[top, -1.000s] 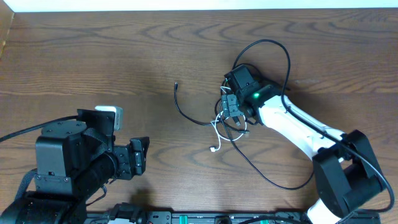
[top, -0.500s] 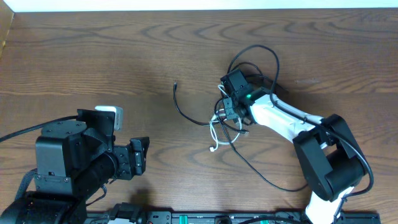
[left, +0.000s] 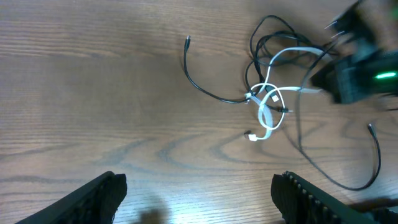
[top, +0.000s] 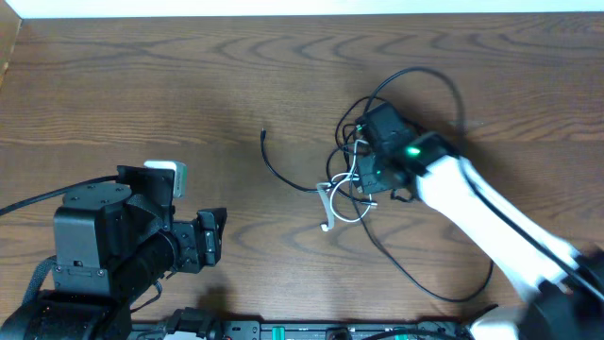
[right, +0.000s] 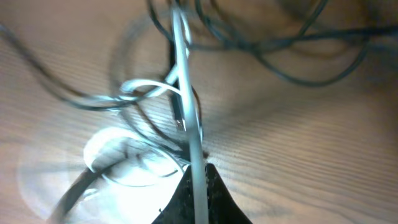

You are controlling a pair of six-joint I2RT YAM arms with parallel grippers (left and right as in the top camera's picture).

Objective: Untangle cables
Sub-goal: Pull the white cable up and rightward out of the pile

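Clamped on the white cable (right: 185, 93), the right gripper (right: 194, 184) has swung rightward, pulling that cord taut through the black cables (top: 283, 177) knotted right of centre. The left gripper (top: 213, 240) sits lower left, fingers spread and empty. The tangle looks loosened, not freed.

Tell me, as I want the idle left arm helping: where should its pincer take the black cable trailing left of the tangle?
Take the black cable on its straight tail just behind the plug end, from straight above, closing across it. There it lies flat on the table, alone, clear of the tangle that the right pincer holds by the white cable.
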